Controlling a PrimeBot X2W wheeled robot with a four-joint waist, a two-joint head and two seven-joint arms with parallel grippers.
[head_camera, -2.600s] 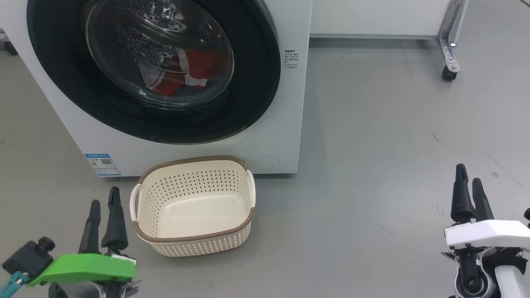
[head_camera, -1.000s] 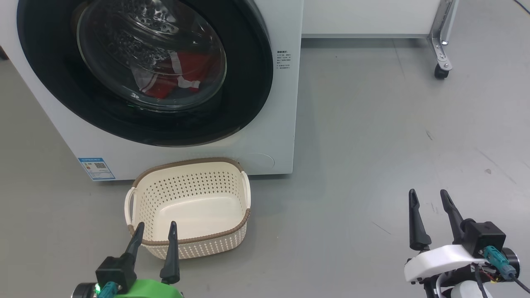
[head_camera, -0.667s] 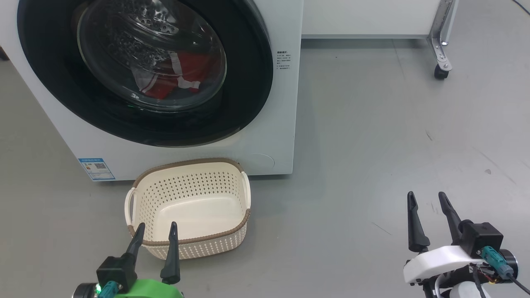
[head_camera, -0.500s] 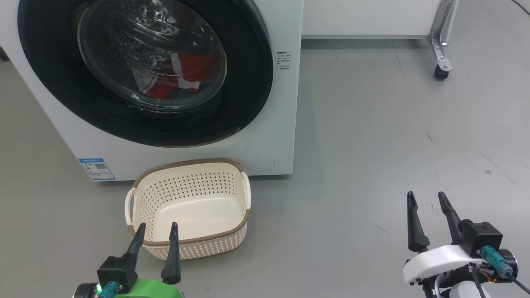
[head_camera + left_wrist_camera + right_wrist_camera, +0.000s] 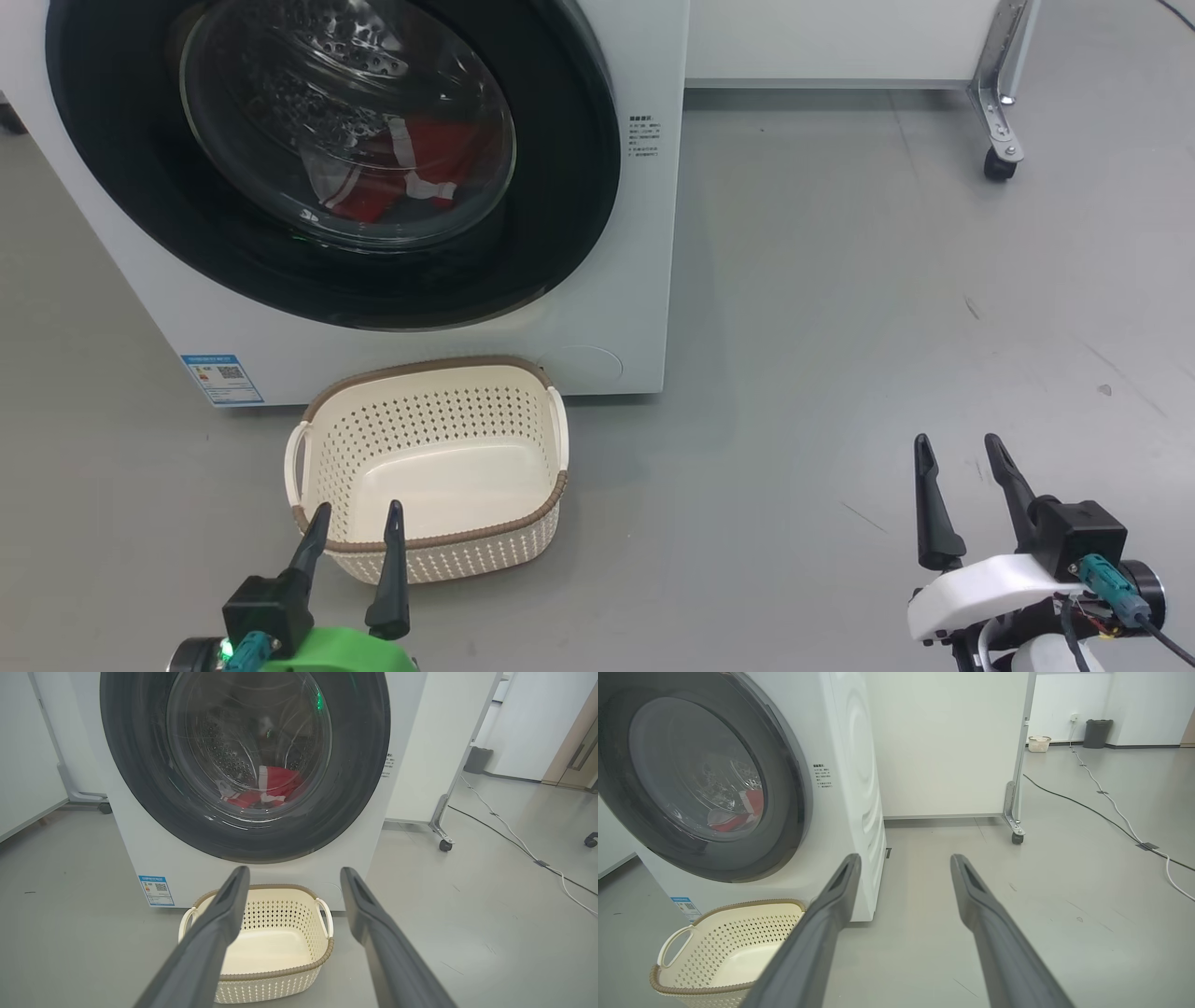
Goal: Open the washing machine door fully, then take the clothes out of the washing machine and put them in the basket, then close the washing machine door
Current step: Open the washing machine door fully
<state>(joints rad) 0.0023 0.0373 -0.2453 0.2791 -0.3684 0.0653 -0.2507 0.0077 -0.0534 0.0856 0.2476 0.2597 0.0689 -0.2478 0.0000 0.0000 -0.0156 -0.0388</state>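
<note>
Closed washing machine door [image 5: 569,187] with red clothes [image 5: 425,154] behind its glass, cream basket [image 5: 429,366] on the floor [image 5: 840,327] just before the washing machine [image 5: 644,280], left tool [image 5: 358,509] spread wide at the basket's near side, right tool [image 5: 957,439] spread wide, well apart.

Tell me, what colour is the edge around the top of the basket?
Brown, with a woven look, on the cream basket. The head view shows it best.

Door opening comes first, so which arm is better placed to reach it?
Probably left. The left gripper, open, sits by the basket, straight before the closed washing machine door; the right gripper, open, is off to the right of the washing machine.
</note>
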